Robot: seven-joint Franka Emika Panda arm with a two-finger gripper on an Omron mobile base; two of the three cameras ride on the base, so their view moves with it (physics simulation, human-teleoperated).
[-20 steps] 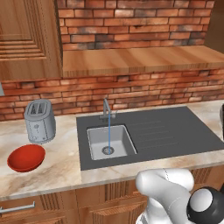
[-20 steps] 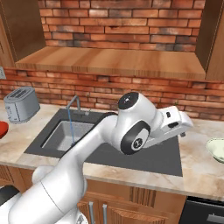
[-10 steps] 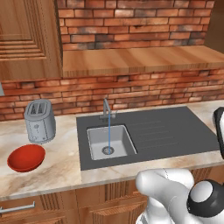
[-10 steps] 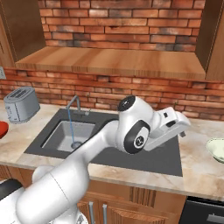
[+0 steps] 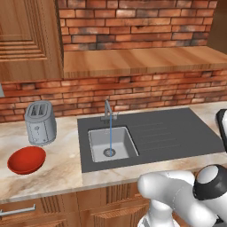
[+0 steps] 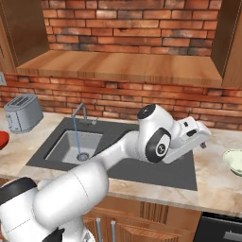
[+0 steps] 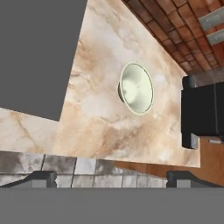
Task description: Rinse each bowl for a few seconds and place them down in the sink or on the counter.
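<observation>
A brick-backed kitchen with a bare wooden shelf (image 5: 142, 60) above a beige marble counter (image 5: 53, 166) on wooden cabinet fronts.

Nearest, the arm reaches out to the right over the dark grey sink (image 6: 156, 165), its hand past the ribbed drainboard edge. In the hand view the gripper (image 7: 112, 176) shows two dark fingertips well apart with nothing between them, so it is spread and empty.

The coming move turns on the cream-green bowl (image 7: 136, 88). It lies ahead of the fingertips on the marble, well apart from them, roughly centred between the two tips and a little toward the right one in that view. In the right base view the same bowl (image 6: 233, 162) sits at the frame's right edge on the counter, beyond the hand and lower than it, so my judgement is that the reach must carry on rightward and down. The bowl is small, round, pale with a light rim, standing upright, mouth open upward; being round, it has no long axis to align to.

Farther left, water runs from the slim faucet (image 5: 107, 111) into the steel basin (image 5: 111, 144). Beyond that, the red bowl (image 5: 26, 159) rests on the counter just in front of the silver toaster (image 5: 40, 122), far from the hand.
</observation>
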